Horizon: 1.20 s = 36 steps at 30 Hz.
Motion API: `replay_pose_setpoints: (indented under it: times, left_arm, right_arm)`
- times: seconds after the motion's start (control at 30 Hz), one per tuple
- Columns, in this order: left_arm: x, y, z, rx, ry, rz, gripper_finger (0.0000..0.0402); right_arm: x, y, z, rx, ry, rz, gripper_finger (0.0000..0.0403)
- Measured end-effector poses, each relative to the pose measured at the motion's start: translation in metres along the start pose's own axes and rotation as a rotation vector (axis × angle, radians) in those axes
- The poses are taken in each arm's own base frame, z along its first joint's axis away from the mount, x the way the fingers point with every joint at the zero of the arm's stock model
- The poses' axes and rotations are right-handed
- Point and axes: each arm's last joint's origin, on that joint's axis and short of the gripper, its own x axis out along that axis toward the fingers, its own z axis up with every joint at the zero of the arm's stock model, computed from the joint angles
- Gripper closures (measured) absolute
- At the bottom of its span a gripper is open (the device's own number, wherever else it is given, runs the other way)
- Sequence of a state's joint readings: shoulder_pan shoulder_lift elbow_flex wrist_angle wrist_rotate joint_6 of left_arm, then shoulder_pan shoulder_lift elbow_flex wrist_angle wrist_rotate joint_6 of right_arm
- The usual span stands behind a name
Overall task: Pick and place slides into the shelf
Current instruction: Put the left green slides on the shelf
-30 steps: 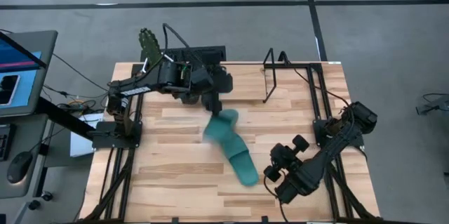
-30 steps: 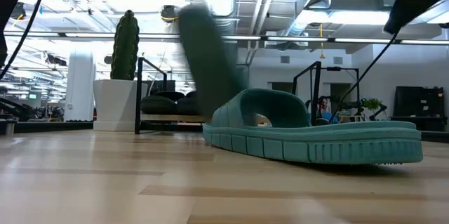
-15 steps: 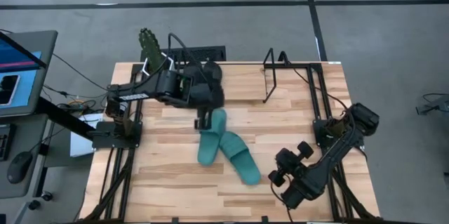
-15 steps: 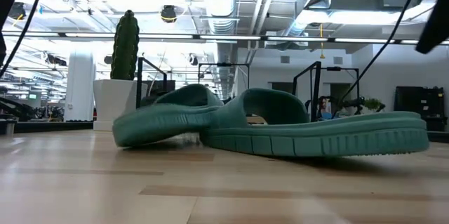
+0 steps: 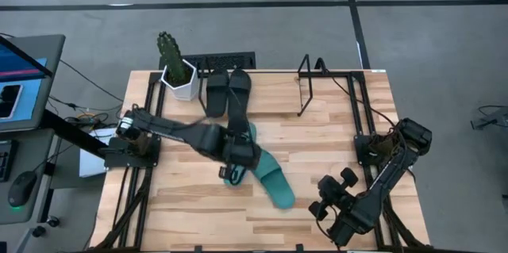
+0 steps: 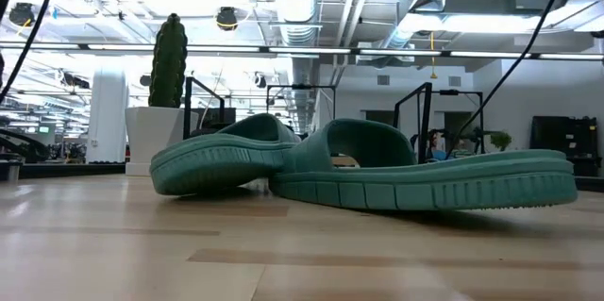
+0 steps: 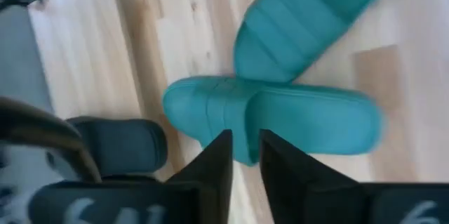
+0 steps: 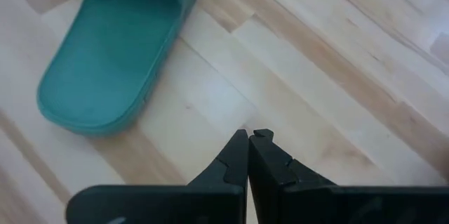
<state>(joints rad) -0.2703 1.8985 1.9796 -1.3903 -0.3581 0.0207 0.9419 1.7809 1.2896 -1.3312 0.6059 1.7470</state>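
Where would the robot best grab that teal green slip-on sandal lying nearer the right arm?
Probably the broad strap of the teal green slip-on sandal, taken from above: the strap arches clear of the flat sole in the low view, leaving room for a finger under it.

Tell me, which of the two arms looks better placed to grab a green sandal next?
Probably the left. The left gripper hangs right above the green slides mid-table, fingers slightly apart. The right gripper is shut, near the table's front right corner.

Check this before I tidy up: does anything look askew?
Yes. The two teal slides lie crossed mid-table, one toe propped on the other, while the black slides sit side by side at the far edge.
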Motion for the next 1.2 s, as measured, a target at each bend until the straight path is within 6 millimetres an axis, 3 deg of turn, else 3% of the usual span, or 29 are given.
replay_pose_setpoints:
  times: [0.2,0.43,0.9,1.2]
  left_arm:
    - [0.037,-0.028,-0.006,-0.032,0.033,0.174,0.0292]
    - [0.075,-0.043,-0.014,-0.183,0.011,0.192,0.0274]
    - [0.103,-0.057,-0.031,-0.194,0.061,0.171,0.0273]
    - [0.112,-0.048,-0.037,-0.172,0.085,0.261,0.0273]
  right_arm:
    - [-0.004,0.0,-0.006,-0.016,-0.002,0.018,0.0403]
    - [-0.009,-0.002,-0.012,-0.04,-0.005,0.03,0.0403]
    - [-0.015,-0.008,-0.021,-0.081,-0.018,0.013,0.0403]
    - [-0.015,-0.01,-0.024,-0.089,-0.022,-0.007,0.0403]
